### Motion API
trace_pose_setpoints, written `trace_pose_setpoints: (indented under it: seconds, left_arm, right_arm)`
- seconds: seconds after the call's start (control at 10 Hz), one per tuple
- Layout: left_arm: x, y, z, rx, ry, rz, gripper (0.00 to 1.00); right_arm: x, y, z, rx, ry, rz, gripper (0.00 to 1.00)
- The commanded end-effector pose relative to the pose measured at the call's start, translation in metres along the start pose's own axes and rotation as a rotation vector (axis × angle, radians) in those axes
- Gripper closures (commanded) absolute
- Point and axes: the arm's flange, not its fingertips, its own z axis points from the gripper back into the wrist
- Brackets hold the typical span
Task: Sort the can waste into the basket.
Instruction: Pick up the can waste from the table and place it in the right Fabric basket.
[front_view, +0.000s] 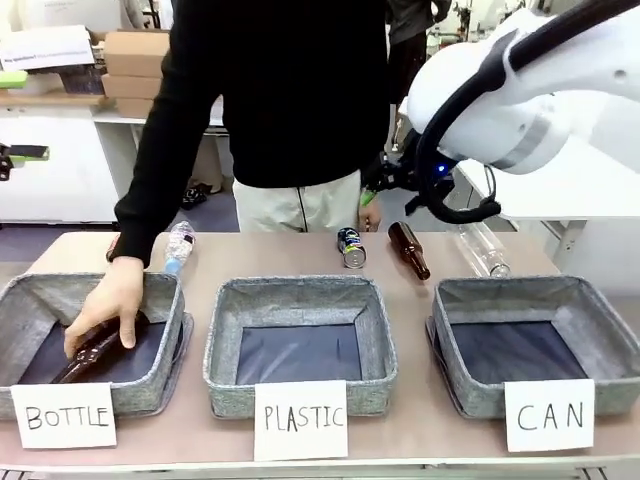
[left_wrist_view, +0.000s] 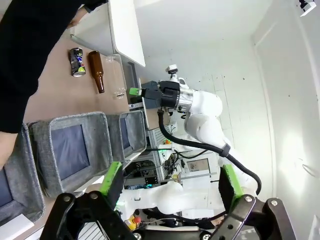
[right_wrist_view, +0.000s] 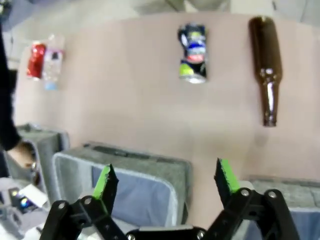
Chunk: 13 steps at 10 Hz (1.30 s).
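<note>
The right claw (right_wrist_view: 165, 182) hangs spread and empty above the surface (front_view: 300, 262), apparently lining up on the dented blue can (front_view: 351, 247), which lies behind the PLASTIC basket, just beside the brown bottle (front_view: 409, 249).

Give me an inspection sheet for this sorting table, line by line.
Surface: tan table, three grey baskets along the near edge.
Job's things: dented blue can lying at the far side; red can beside a small plastic bottle; CAN basket holds nothing seen.
Clutter: brown bottle and clear bottle on the table; person's hand placing another brown bottle in the BOTTLE basket.
Grippers: left gripper open, empty; right gripper open, empty, above the table.
Cables: black hose along the right arm.
Surroundings: cardboard boxes behind.
</note>
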Motion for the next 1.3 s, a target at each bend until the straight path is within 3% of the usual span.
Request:
trace_pose_setpoints:
  seconds: [0.0,0.1,0.2,0.3,0.4,0.6,0.9,1.2]
  left_arm:
    - [0.001,-0.001,-0.001,-0.022,-0.004,-0.023,0.00]
    - [0.001,-0.001,-0.001,-0.022,-0.004,-0.023,0.00]
    - [0.001,-0.001,-0.001,-0.022,-0.004,-0.023,0.00]
    - [0.001,-0.001,-0.001,-0.022,-0.004,-0.023,0.00]
    - [0.001,-0.001,-0.001,-0.022,-0.004,-0.023,0.00]
    - [0.001,-0.001,-0.001,-0.022,-0.004,-0.023,0.00]
    - [0.001,-0.001,-0.001,-0.022,-0.004,-0.023,0.00]
    - [0.001,-0.001,-0.001,-0.022,-0.004,-0.023,0.00]
  right_arm:
    - [-0.002,0.003,0.018,0.013,-0.068,0.019,0.00]
    - [-0.002,0.003,0.018,0.013,-0.068,0.019,0.00]
    - [0.001,-0.002,0.000,0.003,0.007,0.001,0.00]
    - [0.025,-0.002,-0.013,0.038,0.041,-0.226,0.00]
    - [0.066,0.002,-0.032,-0.035,0.054,-0.332,0.00]
    - [0.126,0.013,-0.063,-0.192,0.110,-0.409,0.00]
    - [0.159,0.024,-0.129,-0.327,0.328,-0.398,0.00]
    - [0.161,0.028,-0.187,-0.416,0.395,-0.353,0.00]
